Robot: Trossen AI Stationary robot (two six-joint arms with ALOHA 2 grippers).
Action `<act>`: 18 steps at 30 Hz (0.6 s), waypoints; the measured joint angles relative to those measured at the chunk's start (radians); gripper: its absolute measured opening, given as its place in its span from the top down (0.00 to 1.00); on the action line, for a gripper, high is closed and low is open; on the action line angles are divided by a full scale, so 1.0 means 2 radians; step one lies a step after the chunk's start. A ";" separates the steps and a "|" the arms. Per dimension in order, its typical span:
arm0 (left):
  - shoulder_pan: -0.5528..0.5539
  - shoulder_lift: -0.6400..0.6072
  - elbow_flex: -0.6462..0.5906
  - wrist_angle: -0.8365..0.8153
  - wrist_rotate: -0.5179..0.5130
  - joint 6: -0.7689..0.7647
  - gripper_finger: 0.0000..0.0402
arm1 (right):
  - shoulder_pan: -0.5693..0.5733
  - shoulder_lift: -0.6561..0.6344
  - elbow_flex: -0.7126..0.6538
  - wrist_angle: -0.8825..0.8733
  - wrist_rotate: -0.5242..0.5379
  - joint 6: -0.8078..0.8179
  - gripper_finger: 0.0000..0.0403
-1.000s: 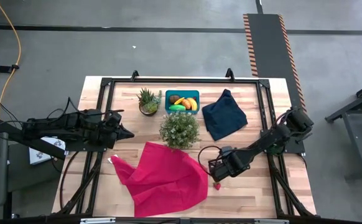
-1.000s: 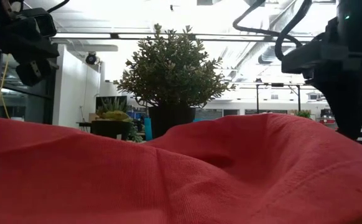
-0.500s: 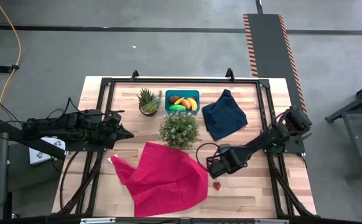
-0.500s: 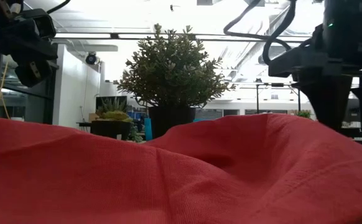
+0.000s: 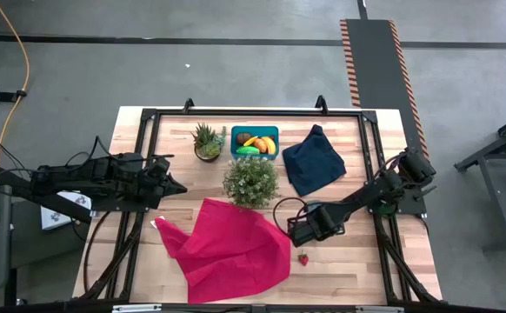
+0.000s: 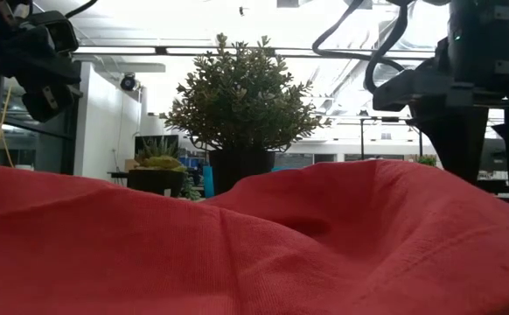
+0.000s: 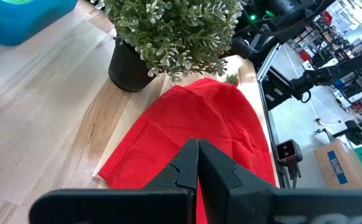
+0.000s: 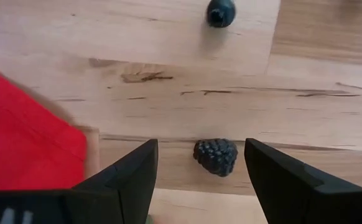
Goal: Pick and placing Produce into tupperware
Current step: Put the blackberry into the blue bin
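On the light wooden table (image 5: pixel 192 187), the right gripper (image 5: pixel 298 233) hangs low near the right edge of the crumpled red cloth (image 5: pixel 231 248), its two dark fingers (image 8: pixel 128 177) spread wide and holding nothing. Between those fingers, seen from the right wrist, a small dark bumpy blackberry (image 8: pixel 216 156) lies on the wood, not touched by either finger; a small dark round berry (image 8: pixel 221 12) lies farther off on the same boards. From above, a tiny red strawberry (image 5: pixel 303 258) rests on the table just beside the gripper, close to the cloth's corner. The small teal-blue rectangular plastic tub (image 5: pixel 255 142) sits at the far side of the table, between a small spiky potted plant (image 5: pixel 208 141) and a folded navy blue cloth (image 5: pixel 313 161), with a bushy potted plant (image 5: pixel 251 181) just in front of it. Inside the tub lie a yellow banana (image 5: pixel 268 144), orange, brown and green pieces. The left gripper (image 5: pixel 177 187) waits over the table's left side, fingers pressed together and empty.
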 joint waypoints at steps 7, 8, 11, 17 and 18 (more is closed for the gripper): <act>0.000 0.000 0.000 -0.004 0.002 0.006 1.00 | 0.001 0.000 0.000 0.004 -0.012 0.008 0.42; 0.000 0.000 0.000 -0.004 0.002 0.006 1.00 | 0.003 0.000 0.000 0.004 -0.012 0.014 0.42; 0.000 0.000 0.000 -0.007 0.002 0.006 1.00 | 0.006 0.000 0.000 0.004 -0.012 0.020 0.42; 0.000 0.000 0.000 -0.007 0.002 0.006 1.00 | 0.007 0.000 0.000 0.004 -0.012 0.028 0.42; 0.000 0.000 0.000 -0.007 0.002 0.006 1.00 | 0.006 0.000 0.000 0.004 -0.012 0.029 0.42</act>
